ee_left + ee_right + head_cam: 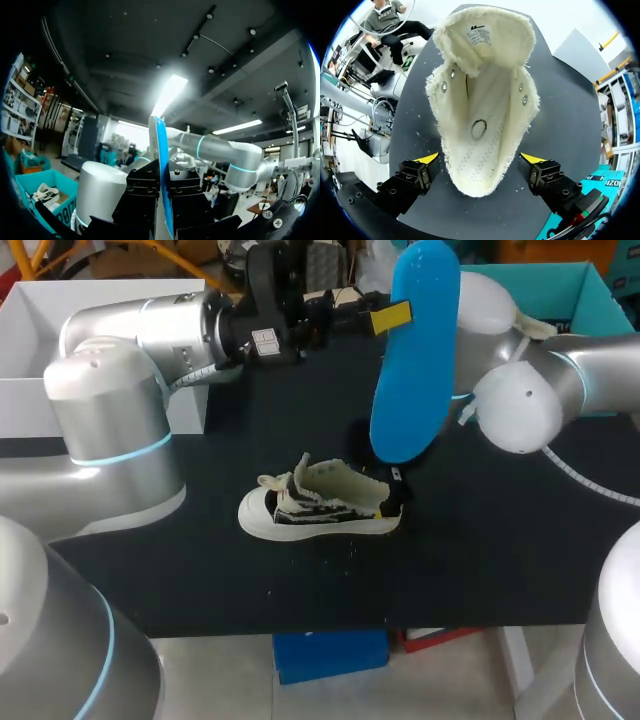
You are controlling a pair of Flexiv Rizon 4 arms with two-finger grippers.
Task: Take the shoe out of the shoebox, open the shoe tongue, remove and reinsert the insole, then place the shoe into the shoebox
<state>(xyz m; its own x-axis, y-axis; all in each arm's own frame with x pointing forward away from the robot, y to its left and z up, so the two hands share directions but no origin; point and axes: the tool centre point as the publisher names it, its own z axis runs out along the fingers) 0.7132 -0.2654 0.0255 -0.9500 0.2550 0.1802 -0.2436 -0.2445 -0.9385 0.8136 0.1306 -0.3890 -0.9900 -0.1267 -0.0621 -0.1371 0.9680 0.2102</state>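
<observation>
A white low-top shoe point(315, 505) with dark side stripes stands on the black table point(200, 570), toe to the left and tongue pulled up. My left gripper point(388, 317) is raised over the table's back, shut on the blue insole point(415, 350), which hangs upright. In the left wrist view the insole point(161, 165) stands edge-on between the closed fingers. My right gripper point(481, 159) is open straight above the shoe point(480, 100), its yellow tips on either side of the heel opening and apart from it. In the head view the insole hides most of that gripper.
A white box point(40, 350) stands at the table's back left behind my left arm. At the back right is a teal box point(560, 290). My right arm's elbow point(520, 405) hangs over the right side of the table.
</observation>
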